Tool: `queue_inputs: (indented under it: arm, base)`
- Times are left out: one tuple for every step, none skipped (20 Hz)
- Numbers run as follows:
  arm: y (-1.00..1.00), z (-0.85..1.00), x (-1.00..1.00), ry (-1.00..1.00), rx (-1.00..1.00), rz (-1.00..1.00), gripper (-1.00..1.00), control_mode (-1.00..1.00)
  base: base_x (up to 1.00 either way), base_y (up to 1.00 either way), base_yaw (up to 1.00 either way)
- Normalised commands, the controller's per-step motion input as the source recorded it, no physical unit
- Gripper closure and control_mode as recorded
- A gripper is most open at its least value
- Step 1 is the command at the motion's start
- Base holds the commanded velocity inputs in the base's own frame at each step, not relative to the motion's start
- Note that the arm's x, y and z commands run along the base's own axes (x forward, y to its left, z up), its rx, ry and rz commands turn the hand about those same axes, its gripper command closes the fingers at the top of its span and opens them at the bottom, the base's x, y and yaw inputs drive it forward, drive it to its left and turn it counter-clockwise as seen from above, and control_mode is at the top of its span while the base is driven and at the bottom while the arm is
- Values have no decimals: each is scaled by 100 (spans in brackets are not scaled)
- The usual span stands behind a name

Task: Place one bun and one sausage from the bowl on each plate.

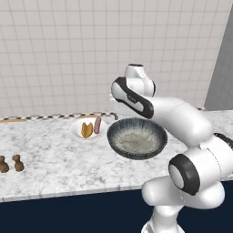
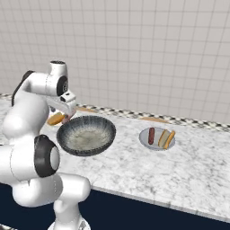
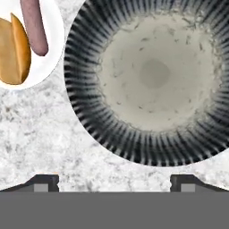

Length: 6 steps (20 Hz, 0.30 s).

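Two dark fingertips stand wide apart, holding nothing: the gripper hovers over the tabletop beside the bowl (its inside looks bare). White plate with bun and sausage lies up-left, both lengthwise away.

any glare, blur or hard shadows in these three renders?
Left base view: flat even light, no glare, faint shadow under the bowl. Right base view: same, sharp throughout, grey plate unshadowed. Hand view: crisp, white plate slightly blown out, open claw casts no shadow.
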Motion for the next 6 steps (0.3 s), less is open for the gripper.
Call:
queue_inputs:
  arm:
    - [-68, -4, -100, 23, -2, 0, -100, -100]
    - [-80, -8, -100, 16, -3, 0, -100, -100]
    - [-81, -10, -100, 13, -2, 0, -100, -100]
    - [-84, -10, -100, 12, -2, -1, -100, -100]
    - [-89, -8, -100, 10, -1, -1, -100, -100]
    - [-91, -5, -100, 7, -1, 0, -100, -100]
  base:
    - [0, 0, 0]
    - [0, 0, 0]
    - [0, 0, 0]
    - [0, 0, 0]
    - [0, 0, 0]
    - [0, 0, 0]
